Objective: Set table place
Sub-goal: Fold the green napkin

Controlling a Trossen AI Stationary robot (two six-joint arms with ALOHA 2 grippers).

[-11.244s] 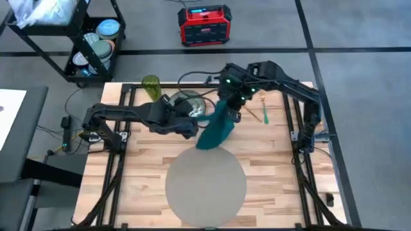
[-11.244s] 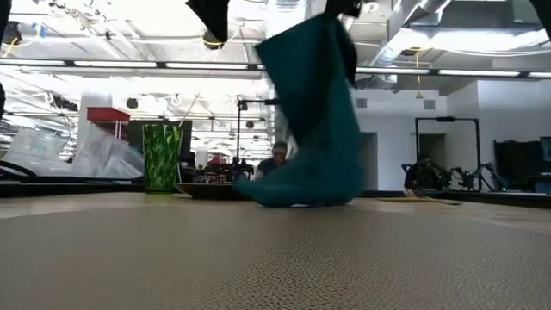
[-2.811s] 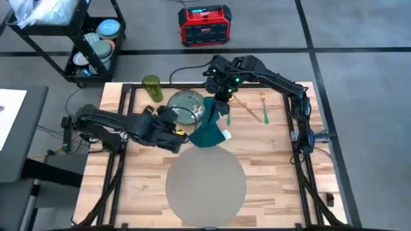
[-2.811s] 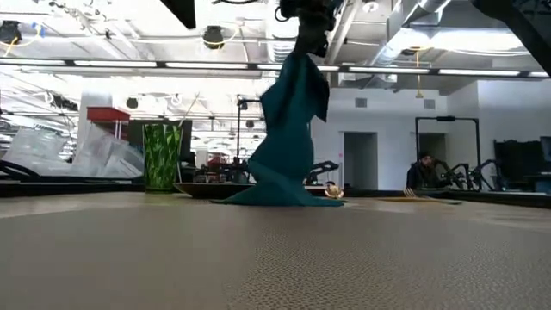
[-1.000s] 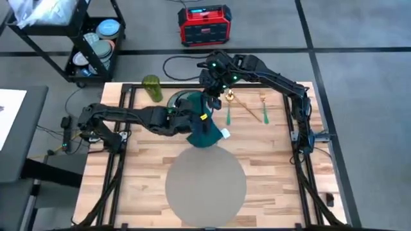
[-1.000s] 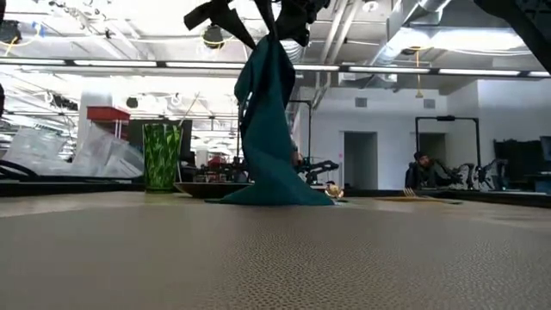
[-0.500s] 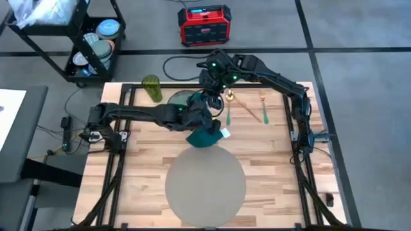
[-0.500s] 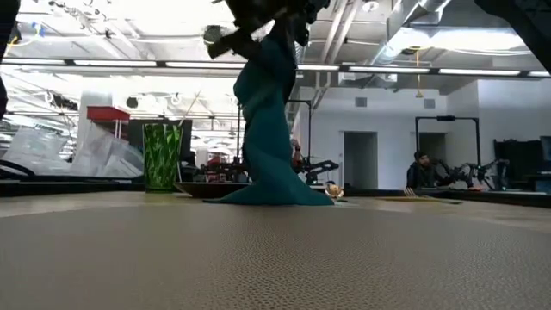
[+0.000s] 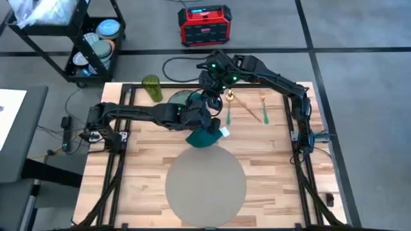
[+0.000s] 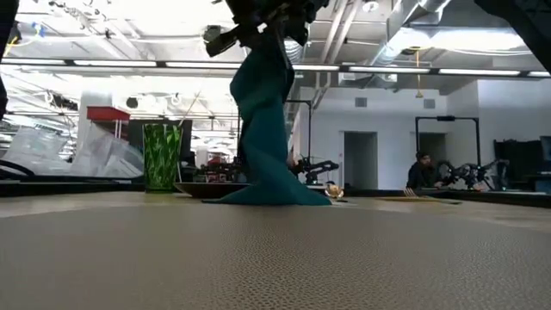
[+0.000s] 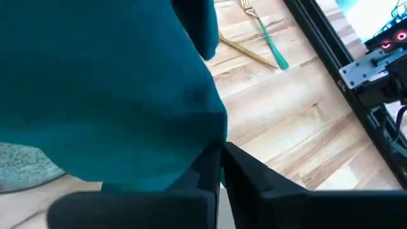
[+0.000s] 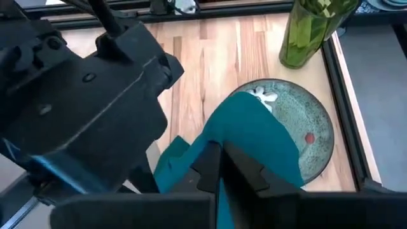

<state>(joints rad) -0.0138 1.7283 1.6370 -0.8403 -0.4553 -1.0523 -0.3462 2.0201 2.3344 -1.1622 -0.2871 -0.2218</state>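
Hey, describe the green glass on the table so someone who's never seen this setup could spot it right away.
Start at the wooden table and go to its far edge, on the left arm's side. The green glass stands upright by the corner of the black frame, beside the round patterned plate. It's the only tall, see-through green thing; the teal cloth nearby is soft and opaque.

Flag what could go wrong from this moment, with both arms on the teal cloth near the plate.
1. Both the right gripper and left gripper pinch the teal napkin; pulling apart could yank it free or strain it.
2. The napkin's foot lies beside the green plate and trails toward the green-handled fork, so a drag might shift them.
3. It hangs short of the placemat and may land off it.
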